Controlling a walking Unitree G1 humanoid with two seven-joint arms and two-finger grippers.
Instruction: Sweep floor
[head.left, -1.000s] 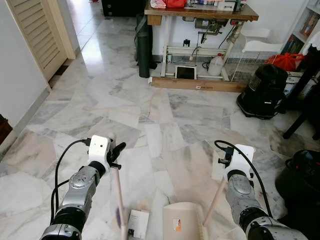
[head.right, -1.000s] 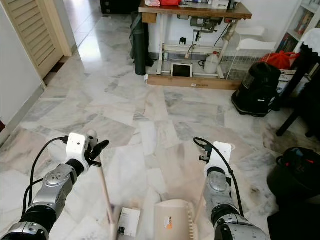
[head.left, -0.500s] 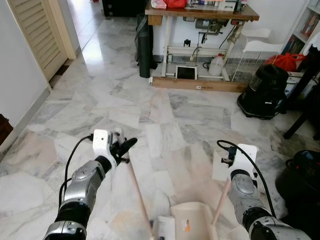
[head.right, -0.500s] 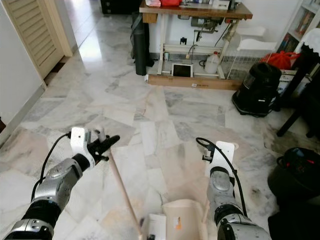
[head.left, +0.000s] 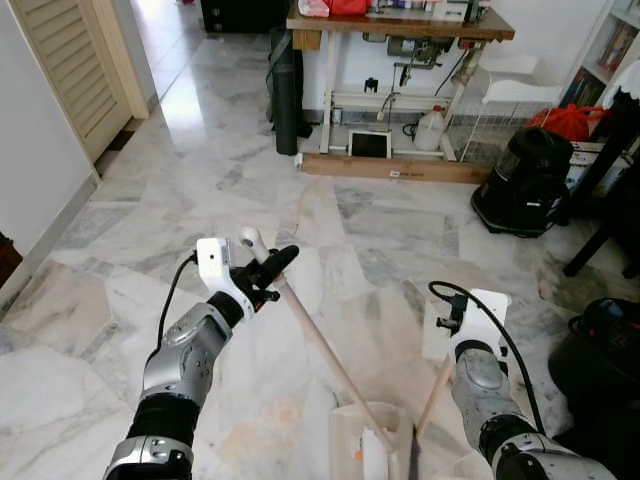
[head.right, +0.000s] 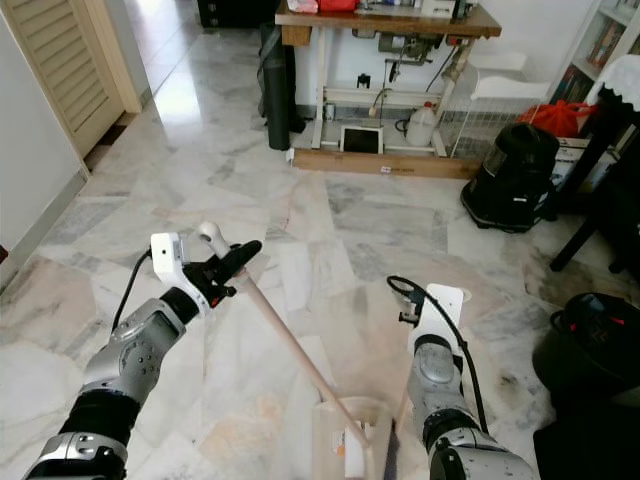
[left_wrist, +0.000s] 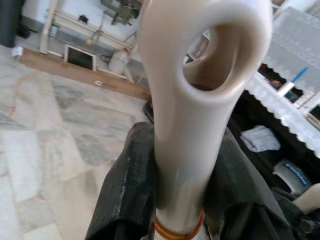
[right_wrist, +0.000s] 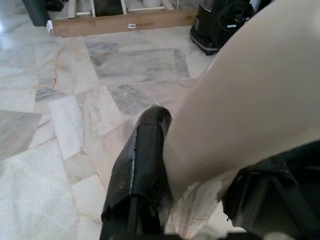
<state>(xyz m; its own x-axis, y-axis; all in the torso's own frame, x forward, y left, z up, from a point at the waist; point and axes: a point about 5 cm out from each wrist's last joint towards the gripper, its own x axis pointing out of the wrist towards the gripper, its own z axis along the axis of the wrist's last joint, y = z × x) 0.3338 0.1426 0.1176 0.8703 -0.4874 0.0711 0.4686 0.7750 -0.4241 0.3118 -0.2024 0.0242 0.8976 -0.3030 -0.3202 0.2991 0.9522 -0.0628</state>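
Observation:
My left gripper (head.left: 266, 274) is shut on the top of a cream broom handle (head.left: 320, 345), just under its hanging loop (left_wrist: 210, 55). The handle slants down and right, and its lower end sits in the beige dustpan (head.left: 348, 440) at the bottom centre. A small white scrap (head.left: 372, 446) lies in the pan's mouth. My right gripper (right_wrist: 200, 185) is shut on the dustpan's upright handle (head.left: 435, 393), one black finger (right_wrist: 142, 165) pressed against it. The broom's head is hidden at the picture's lower edge.
Marble floor all around. A sewing table (head.left: 400, 22) with a long cardboard box beneath stands at the back. A black vacuum cleaner (head.left: 525, 180) and dark table leg (head.left: 590, 235) are at right, a black bin (head.left: 605, 350) nearer. A louvred door (head.left: 75, 60) is at left.
My left arm swung forward and right, tilting the broom handle, and its lower end swept from left of the dustpan into it. The white scrap went along into the pan. The right arm barely moved.

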